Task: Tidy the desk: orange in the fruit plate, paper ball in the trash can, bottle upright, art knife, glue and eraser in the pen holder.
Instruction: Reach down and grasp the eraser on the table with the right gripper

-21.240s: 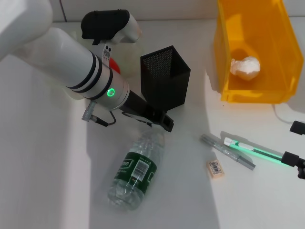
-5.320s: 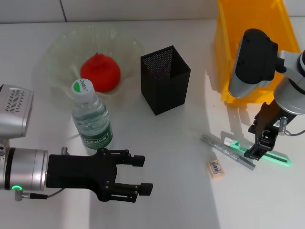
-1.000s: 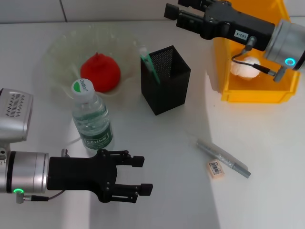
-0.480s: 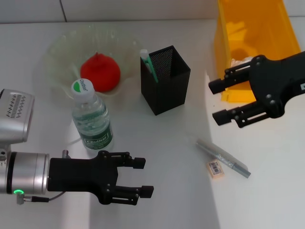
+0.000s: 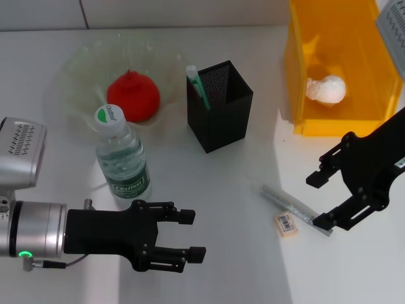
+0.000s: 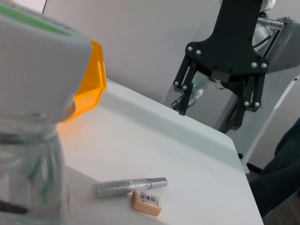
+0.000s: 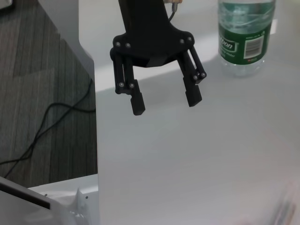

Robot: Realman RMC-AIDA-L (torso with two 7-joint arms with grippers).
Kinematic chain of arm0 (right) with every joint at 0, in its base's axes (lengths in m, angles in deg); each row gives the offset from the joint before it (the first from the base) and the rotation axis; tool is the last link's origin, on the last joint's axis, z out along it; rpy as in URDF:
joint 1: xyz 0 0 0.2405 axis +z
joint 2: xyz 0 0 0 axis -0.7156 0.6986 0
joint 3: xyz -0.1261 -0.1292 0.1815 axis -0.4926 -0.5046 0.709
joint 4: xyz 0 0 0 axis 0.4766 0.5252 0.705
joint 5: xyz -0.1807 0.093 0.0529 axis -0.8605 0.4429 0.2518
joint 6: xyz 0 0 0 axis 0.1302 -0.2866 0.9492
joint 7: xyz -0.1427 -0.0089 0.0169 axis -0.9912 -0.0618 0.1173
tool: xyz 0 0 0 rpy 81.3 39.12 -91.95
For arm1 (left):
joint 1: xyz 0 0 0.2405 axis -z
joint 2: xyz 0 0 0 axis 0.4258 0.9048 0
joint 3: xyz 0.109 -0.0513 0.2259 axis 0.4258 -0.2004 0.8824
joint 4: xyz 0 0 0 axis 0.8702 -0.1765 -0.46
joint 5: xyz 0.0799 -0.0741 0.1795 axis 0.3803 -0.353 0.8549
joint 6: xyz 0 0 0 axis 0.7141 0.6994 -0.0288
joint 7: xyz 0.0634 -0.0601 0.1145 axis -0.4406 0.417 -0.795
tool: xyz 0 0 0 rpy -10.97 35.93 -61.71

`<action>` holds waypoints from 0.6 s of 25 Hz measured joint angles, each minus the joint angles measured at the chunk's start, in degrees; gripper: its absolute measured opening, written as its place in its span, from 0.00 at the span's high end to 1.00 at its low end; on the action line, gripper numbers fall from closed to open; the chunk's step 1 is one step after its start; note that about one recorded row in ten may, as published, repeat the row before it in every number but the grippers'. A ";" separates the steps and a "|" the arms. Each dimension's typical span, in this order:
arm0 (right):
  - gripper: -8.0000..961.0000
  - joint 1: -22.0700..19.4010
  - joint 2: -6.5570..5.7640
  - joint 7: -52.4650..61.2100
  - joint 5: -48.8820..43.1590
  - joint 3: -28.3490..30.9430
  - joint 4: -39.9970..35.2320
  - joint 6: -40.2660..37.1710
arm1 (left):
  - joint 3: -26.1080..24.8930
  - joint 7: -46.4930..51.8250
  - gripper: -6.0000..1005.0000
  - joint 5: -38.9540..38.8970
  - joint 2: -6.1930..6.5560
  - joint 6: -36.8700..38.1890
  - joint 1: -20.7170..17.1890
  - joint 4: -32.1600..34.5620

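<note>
Bottle (image 6: 28, 140) blurred – cut off by frame edge, art knife's (image 5: 296, 209) end behind right tool (image 5: 319, 201)

The desk (image 5: 240, 253) looks smooth and matt white, the pen holder (image 5: 219, 106) is black metal mesh, the bottle (image 5: 122, 163) is clear glossy plastic, the trash can (image 5: 302, 95) is shiny orange plastic, and the paper ball (image 5: 326, 88) is crumpled.

The left gripper (image 7: 163, 97) hangs spread above the white table (image 7: 197, 150) — upright bottle (image 7: 244, 35) standing beyond it.
</note>
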 joint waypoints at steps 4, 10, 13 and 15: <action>0.27 -0.28 0.65 -0.25 0.43 -5.66 0.60 3.02 | -0.20 0.12 0.23 -0.02 -0.06 0.14 0.32 -0.32; 0.27 0.46 0.54 -0.27 -1.41 -11.84 1.40 4.06 | -0.19 0.17 0.23 -0.08 0.04 0.35 0.53 -0.32; 0.27 1.02 0.54 -0.14 -4.73 -14.93 1.50 5.21 | 0.02 0.19 0.23 -0.08 0.09 0.38 0.77 -0.31; 0.27 1.21 0.56 -0.14 -6.22 -16.82 1.63 6.18 | 0.05 0.20 0.23 -0.08 0.09 0.39 0.89 -0.30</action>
